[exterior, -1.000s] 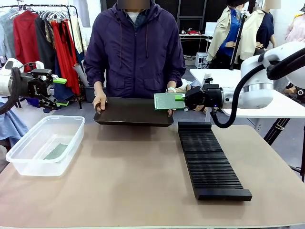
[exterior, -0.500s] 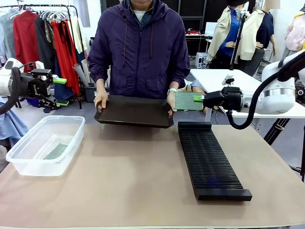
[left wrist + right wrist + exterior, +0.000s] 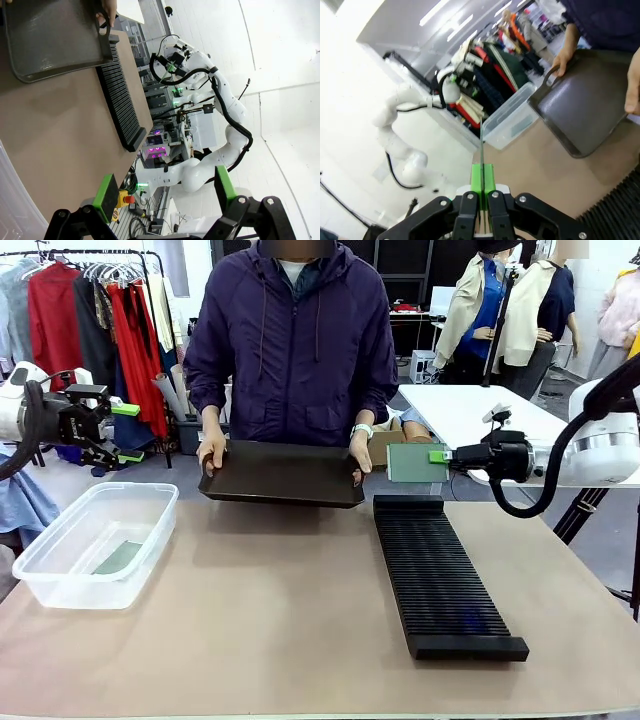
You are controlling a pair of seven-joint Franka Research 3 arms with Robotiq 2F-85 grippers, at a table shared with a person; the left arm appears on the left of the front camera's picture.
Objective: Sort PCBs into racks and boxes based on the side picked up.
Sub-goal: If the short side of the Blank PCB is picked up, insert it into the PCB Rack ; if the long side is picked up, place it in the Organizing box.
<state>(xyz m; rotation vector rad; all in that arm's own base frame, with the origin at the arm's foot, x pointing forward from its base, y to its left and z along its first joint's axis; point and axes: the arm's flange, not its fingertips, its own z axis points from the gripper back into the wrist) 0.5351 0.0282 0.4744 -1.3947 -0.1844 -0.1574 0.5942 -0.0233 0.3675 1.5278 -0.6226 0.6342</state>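
Observation:
My right gripper is shut on a green PCB, holding it upright in the air just above the far end of the long black slotted rack. In the right wrist view the PCB is edge-on, a thin line rising between the pads of the right gripper. At the table's left stands the clear box, with another PCB lying flat inside. Off the table's left edge, my left gripper hangs open and holds nothing. Its green fingertips stand wide apart.
A person at the far side holds a wide black tray with both hands, its near edge over the table. The tray and the box lie ahead of the right wrist. A clothes rail stands behind the left arm.
My right gripper has carried the PCB to the right, away from the tray and over the rack's far end, and has turned it. The left arm has not moved.

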